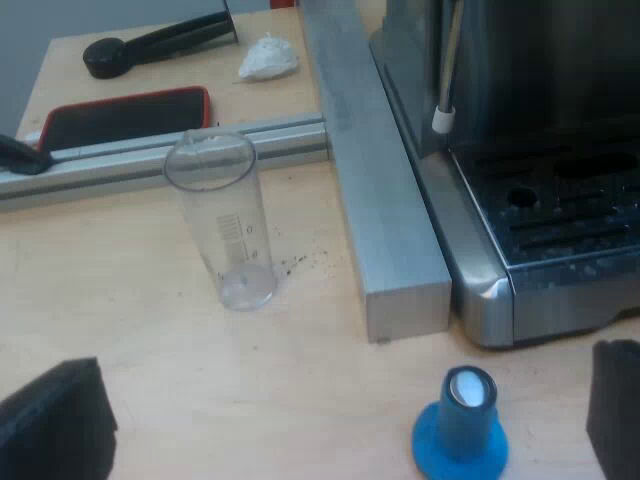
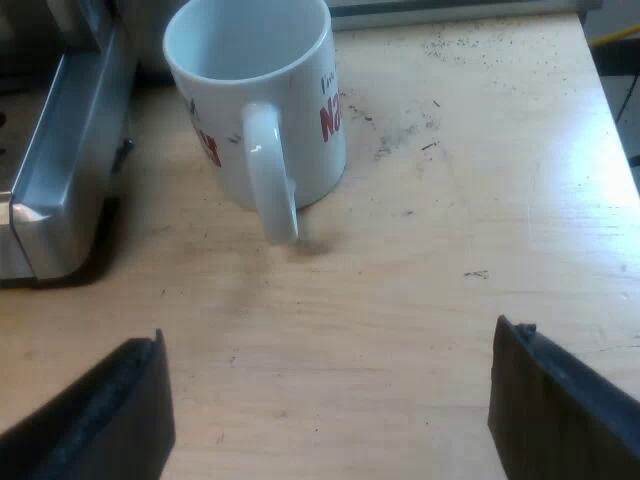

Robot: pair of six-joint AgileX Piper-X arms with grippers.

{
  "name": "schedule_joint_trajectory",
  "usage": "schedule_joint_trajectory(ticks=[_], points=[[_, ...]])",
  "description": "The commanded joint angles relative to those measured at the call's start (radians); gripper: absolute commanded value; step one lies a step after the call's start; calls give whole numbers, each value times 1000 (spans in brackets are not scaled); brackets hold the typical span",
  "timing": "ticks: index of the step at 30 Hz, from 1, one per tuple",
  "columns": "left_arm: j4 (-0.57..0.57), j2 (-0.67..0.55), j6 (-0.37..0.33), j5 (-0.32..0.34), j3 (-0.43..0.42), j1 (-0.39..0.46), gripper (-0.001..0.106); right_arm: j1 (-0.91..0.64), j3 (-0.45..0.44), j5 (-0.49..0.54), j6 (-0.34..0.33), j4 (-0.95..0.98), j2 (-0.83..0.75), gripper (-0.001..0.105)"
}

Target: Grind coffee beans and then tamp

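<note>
Left gripper spread — blue tamper upright, base down, seemingly untouched.

Partial red lettering on mug

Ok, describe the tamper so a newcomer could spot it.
Start at the espresso machine, at its drip tray corner. Just off it on the table, by the end of the metal bar, stands the tamper: the only blue thing, unlike the clear measuring glass.

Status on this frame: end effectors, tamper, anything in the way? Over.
Left end effector open, empty, hovering by blue tamper. Right end effector open, empty, facing mug. Tamper upright, untouched. Measuring glass stands apart from it, not blocking.
</note>
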Motion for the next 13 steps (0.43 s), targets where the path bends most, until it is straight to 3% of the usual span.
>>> schedule_joint_trajectory(ticks=[1,13], points=[[-33,-137,15,17,6,1,98,-5,-7,-2,-4,-10,-37,67],[-34,-137,26,38,5,1,98,-5,-7,-2,-4,-10,-37,67]])
